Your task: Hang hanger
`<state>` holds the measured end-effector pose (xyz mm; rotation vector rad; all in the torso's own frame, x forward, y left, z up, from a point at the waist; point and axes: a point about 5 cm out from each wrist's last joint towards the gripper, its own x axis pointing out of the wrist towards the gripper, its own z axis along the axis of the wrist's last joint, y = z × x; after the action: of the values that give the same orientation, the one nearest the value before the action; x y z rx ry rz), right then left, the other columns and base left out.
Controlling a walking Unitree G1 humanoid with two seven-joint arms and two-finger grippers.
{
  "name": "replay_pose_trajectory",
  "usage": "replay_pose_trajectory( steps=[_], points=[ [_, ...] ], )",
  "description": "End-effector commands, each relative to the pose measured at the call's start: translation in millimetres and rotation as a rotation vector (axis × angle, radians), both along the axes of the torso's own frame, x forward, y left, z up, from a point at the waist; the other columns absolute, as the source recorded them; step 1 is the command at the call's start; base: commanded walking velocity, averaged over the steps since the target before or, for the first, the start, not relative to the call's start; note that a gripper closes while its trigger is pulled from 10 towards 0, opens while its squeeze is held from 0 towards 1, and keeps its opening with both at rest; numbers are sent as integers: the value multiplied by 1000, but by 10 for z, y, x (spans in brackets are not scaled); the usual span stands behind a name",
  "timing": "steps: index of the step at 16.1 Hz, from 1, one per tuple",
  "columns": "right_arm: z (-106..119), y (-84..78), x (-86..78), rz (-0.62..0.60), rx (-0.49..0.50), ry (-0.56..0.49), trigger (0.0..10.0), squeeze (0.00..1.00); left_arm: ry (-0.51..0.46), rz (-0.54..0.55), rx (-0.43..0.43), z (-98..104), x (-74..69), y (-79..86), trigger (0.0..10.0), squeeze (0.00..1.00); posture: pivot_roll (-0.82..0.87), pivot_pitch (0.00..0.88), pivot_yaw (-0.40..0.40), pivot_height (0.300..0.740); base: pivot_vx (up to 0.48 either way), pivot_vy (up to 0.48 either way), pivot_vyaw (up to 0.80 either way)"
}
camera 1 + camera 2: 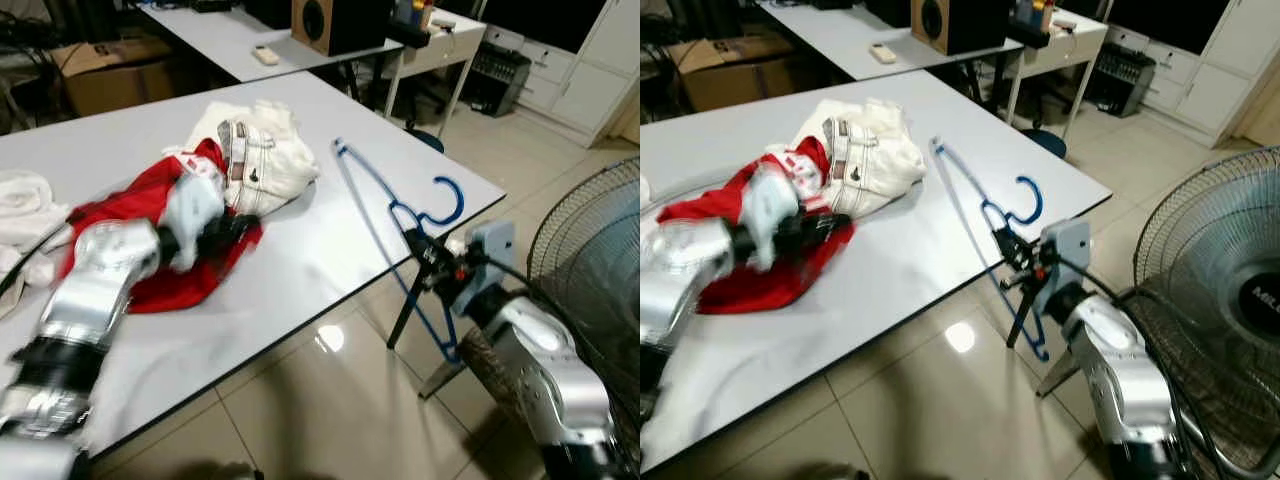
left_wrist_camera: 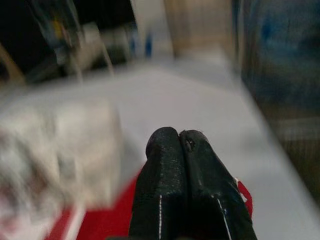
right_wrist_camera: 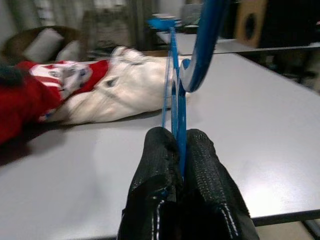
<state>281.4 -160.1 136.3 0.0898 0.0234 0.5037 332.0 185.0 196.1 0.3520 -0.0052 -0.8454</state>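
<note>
A blue wire hanger [image 1: 385,205] is held tilted over the white table's right edge, its hook [image 1: 448,203] pointing up and one corner reaching below the tabletop. My right gripper [image 1: 428,252] is shut on the hanger just below the hook; in the right wrist view the blue hanger [image 3: 176,90] sits clamped between the black fingers [image 3: 200,165]. My left gripper [image 1: 232,228] is shut on a red garment [image 1: 150,215] on the table. Beside the red garment lies a white garment [image 1: 262,160].
The white table [image 1: 330,250] ends close to my right arm. A standing fan [image 1: 590,250] is at the far right. A second table with a speaker [image 1: 335,22] stands behind, and more white cloth [image 1: 25,205] lies at the table's left.
</note>
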Motion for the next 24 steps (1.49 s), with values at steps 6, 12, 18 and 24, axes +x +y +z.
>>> replay_pose_trajectory(
  steps=[6,12,18,24],
  points=[
    [146,-123,48,-104,40,-98,10000,0,-191,172,-271,680,189,214,0,0,-26,0,-21,740,0,0,0],
    [163,-55,-90,57,69,-99,10000,0,-72,151,-164,279,-8,321,0,0,-26,0,-29,740,0,0,0],
    [154,-98,-322,338,10,-22,10000,0,-107,32,-393,703,-52,382,0,0,-30,0,-28,740,0,0,0],
    [167,33,-473,506,32,30,10000,0,-171,54,-561,991,-34,449,0,0,-35,0,-34,740,0,0,0]
  ],
)
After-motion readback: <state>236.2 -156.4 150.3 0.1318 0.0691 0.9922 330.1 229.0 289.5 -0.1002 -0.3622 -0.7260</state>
